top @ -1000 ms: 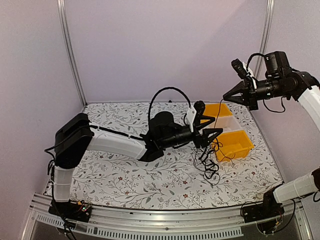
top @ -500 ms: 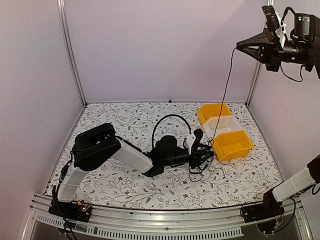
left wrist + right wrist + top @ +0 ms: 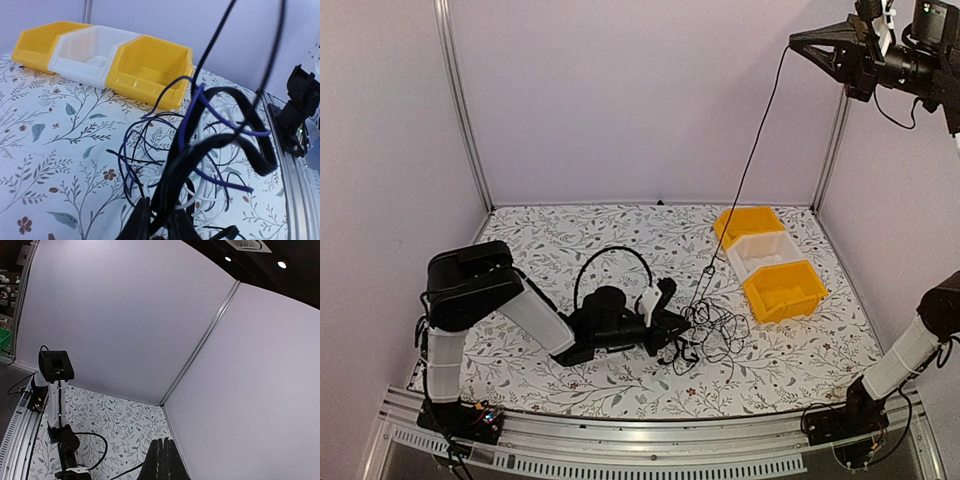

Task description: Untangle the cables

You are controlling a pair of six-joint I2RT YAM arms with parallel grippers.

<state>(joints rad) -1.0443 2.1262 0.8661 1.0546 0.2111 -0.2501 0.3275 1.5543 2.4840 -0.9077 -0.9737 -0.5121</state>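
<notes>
Viewing from the top: cables [image 3: 712,335] lie tangled at lower centre of the desk [image 3: 570,240], just left of the yellow bin [image 3: 782,290]. The left tool [image 3: 672,328] sits at the heap. The right tool [image 3: 796,42] is high at upper right, one black strand taut up to it. Left wrist: fingers [image 3: 136,225] clenched on a cable bundle. Right wrist: fingers [image 3: 156,460] pressed together, grasping that strand.

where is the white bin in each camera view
Top external: the white bin sits right of centre, at the table's far right, between the yellow bins.
Left wrist: upper left, again between the yellow bins.
Right wrist: not in it.
Shared landmark: the floral table cover, seen in all three.
</notes>
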